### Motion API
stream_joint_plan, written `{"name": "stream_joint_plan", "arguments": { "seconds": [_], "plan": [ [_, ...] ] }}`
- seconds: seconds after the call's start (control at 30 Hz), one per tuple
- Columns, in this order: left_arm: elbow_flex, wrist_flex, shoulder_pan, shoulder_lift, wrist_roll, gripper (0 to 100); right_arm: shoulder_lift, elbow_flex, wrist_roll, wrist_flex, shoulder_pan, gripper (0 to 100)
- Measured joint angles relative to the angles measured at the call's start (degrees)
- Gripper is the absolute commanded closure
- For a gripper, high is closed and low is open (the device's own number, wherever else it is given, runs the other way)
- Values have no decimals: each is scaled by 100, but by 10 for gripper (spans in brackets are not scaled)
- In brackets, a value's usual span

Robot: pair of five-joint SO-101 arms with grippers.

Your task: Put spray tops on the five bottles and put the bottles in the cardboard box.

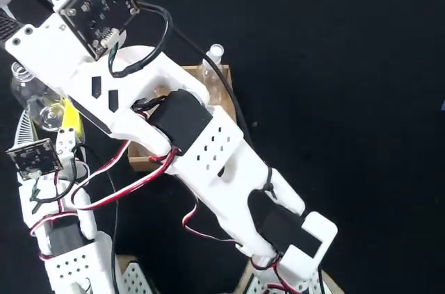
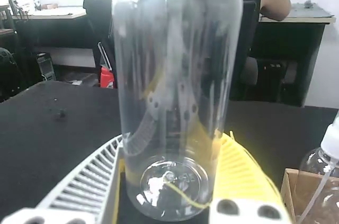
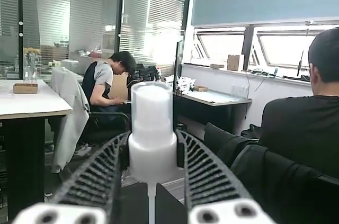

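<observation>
The left gripper (image 2: 175, 139) is clamped on a clear bottle (image 2: 175, 75) near the left edge of the black tabletop (image 1: 348, 99). The right gripper (image 3: 152, 136) pinches a white spray top (image 3: 152, 107). The right arm (image 1: 208, 148) stretches over the cardboard box (image 1: 138, 162), hiding most of it. A capped bottle (image 1: 212, 78) stands at the box's far edge.

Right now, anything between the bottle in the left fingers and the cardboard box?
Yes. The right arm stretches over the cardboard box, between it and the held bottle. Capped bottles already stand in the box.
</observation>
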Motion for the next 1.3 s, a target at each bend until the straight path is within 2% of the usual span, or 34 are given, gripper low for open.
{"name": "stream_joint_plan", "arguments": {
  "seconds": [0.67, 0.9, 1.3],
  "plan": [
    [0, 0, 0, 0, 44, 970, 0, 519, 0, 0, -255, 985],
    [0, 0, 0, 0, 44, 970, 158, 519, 18, 800, -615, 826],
    [0, 105, -18, 0, 79, 970, 290, 413, 18, 1714, -844, 825]
  ]
}}
